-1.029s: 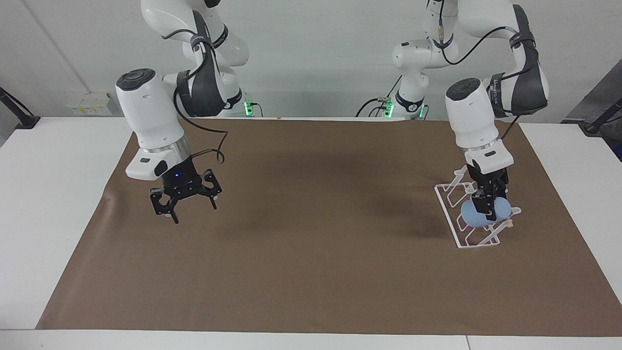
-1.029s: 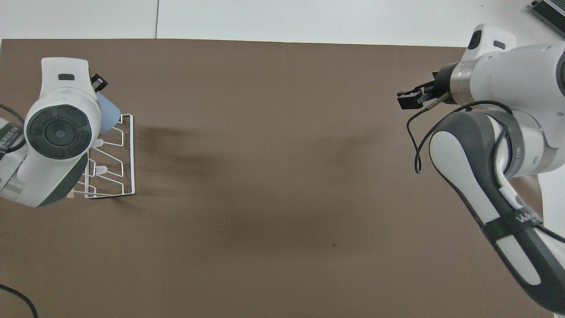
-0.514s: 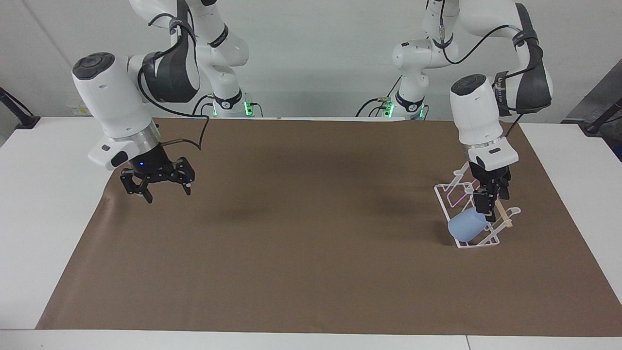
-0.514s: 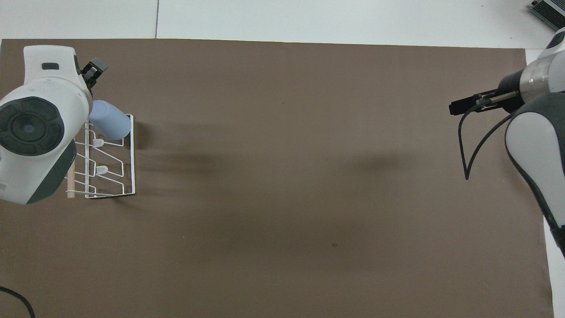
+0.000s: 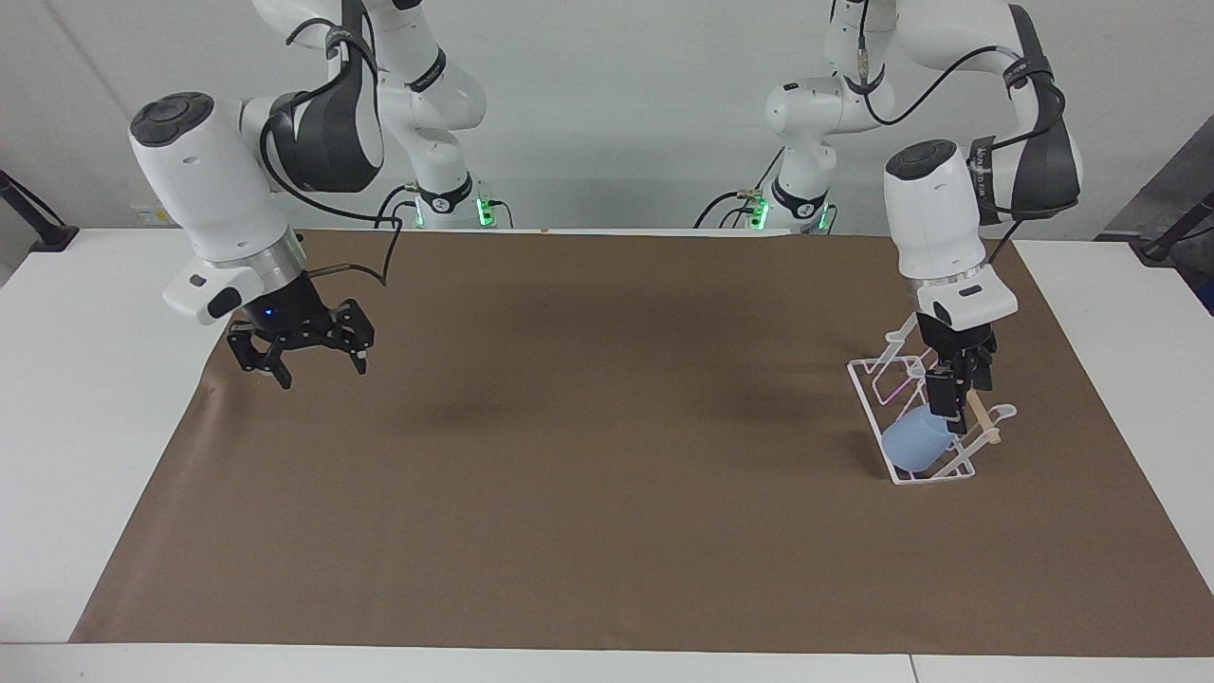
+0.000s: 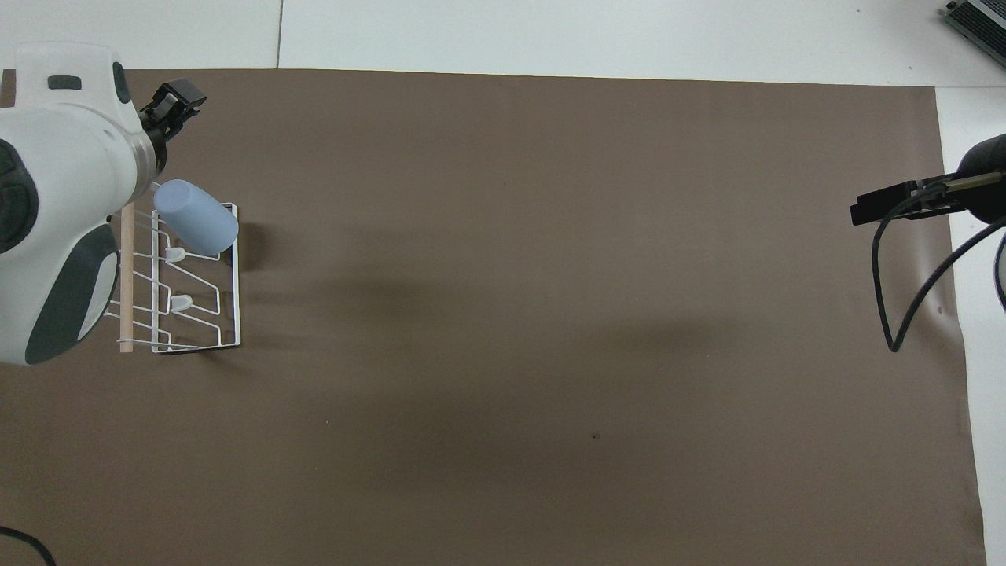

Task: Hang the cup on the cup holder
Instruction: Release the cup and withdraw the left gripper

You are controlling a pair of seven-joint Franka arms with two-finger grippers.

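Resting tilted on the cup holder (image 5: 912, 417), the cup (image 5: 916, 444) sits over the prong farthest from the robots, its closed base pointing up toward the wooden rod (image 6: 126, 275) that runs along the rack's top. The white wire rack stands on the brown mat (image 5: 607, 446) at the left arm's end of the table. The left gripper (image 5: 956, 410) hangs just above the rack, close beside the cup but not gripping it; its fingers are fully open, and the overhead view shows only its tip (image 6: 174, 101) past the arm's white wrist. The right gripper (image 5: 302, 353) hovers over the mat's edge at the right arm's end of the table, well apart from the rack, its fingers spread wide with nothing between them.
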